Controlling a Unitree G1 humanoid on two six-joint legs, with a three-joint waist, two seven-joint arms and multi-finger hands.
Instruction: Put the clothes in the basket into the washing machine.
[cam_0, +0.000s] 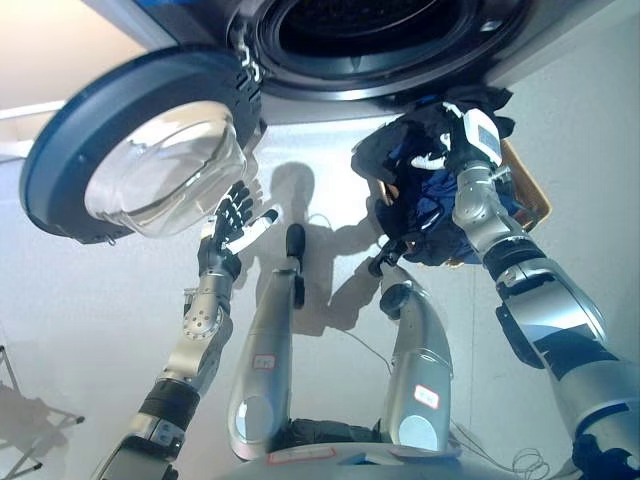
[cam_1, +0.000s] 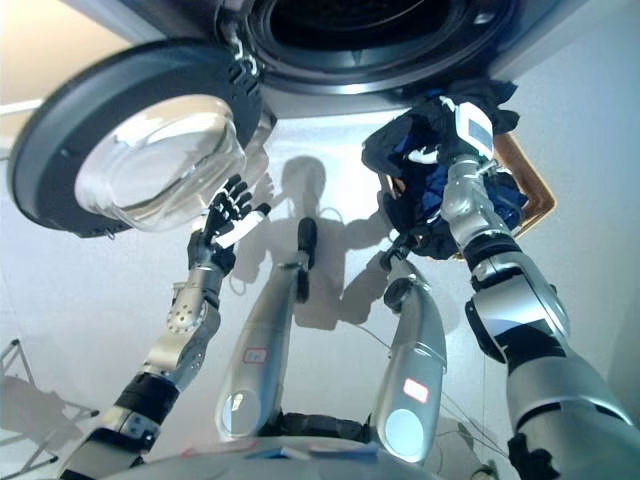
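Note:
The washing machine's drum opening (cam_0: 370, 30) is at the top, with its round glass door (cam_0: 150, 150) swung open to the left. My right hand (cam_0: 440, 150) is open over a bundle of dark and blue clothes (cam_0: 400, 175). The bundle lies just below the drum opening, in the brown basket (cam_0: 532, 195) at the right. More dark cloth (cam_1: 440, 235) hangs down over the basket's front. My left hand (cam_0: 232, 222) is open and empty, raised just below the door's lower right edge.
The machine's pale front panel (cam_0: 330, 105) runs under the drum opening. The light floor (cam_0: 90, 330) spreads below. A folding frame (cam_0: 25, 430) stands at the lower left corner.

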